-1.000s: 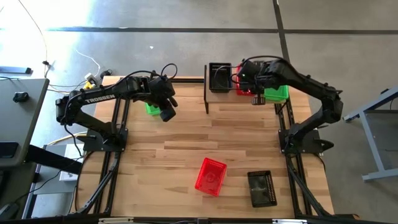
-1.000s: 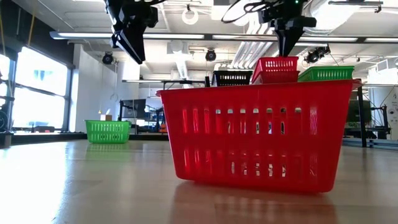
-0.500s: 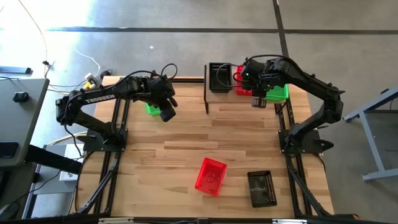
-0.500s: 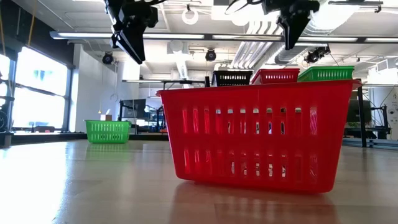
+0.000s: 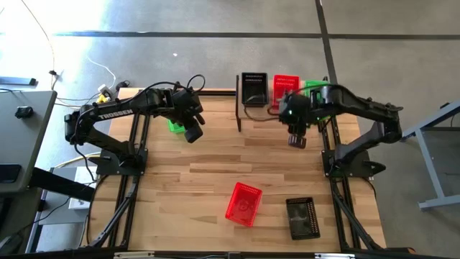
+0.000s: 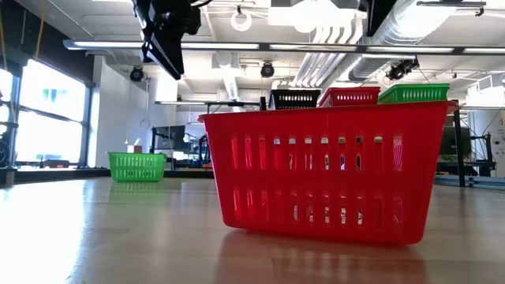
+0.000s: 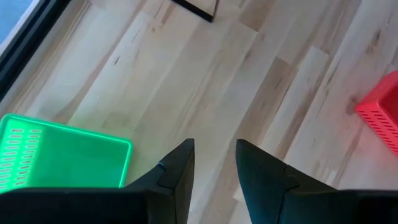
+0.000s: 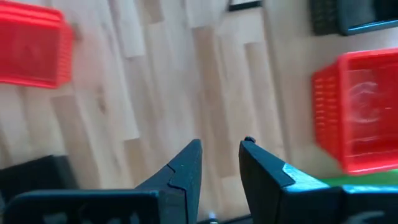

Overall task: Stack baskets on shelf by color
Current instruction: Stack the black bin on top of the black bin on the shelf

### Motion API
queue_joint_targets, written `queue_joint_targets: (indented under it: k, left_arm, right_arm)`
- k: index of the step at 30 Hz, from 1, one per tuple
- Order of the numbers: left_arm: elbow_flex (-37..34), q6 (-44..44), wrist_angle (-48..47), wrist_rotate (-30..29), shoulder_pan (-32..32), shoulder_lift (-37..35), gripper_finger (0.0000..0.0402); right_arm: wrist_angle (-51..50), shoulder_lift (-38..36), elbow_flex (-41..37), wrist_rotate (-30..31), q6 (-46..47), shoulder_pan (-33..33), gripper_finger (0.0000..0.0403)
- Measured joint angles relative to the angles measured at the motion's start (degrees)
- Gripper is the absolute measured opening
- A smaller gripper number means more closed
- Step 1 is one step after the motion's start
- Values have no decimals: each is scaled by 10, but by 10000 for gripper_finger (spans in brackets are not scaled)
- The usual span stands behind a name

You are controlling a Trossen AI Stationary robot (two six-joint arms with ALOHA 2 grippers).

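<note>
1. On the shelf (image 5: 259,108) at the upper middle of the high view I see a black basket (image 5: 254,88), a red basket (image 5: 285,85) and a green basket (image 5: 314,88) side by side.
2. Loose baskets: a green one (image 5: 175,126) at upper left, a red one (image 5: 244,203) and a black one (image 5: 302,216) at lower middle.
3. My right gripper (image 5: 296,139) hangs empty just below the shelf, fingers (image 8: 186,167) slightly parted, gripping nothing.
4. My left gripper (image 5: 192,132) hovers beside the loose green basket, fingers narrowly apart, empty.
5. I judge these perforated plastic baskets light, thin-walled and a little flexible, likely to slide on the wood.
6. I would pinch one long rim wall, one finger inside, one outside.
</note>
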Motion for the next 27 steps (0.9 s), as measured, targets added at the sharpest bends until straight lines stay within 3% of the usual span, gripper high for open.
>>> queue_joint_targets:
  k: [11, 21, 27]
  left_arm:
    - [0, 26, 0, 15, -3, 0, 107]
    - [0, 38, 0, 15, -23, 0, 107]
    - [0, 41, 0, 15, -39, 0, 107]
  right_arm:
    - [26, 0, -72, 16, 267, 157, 91]
    - [69, 0, -169, -65, 432, 271, 91]
    - [140, 1, -234, -111, 468, 346, 91]
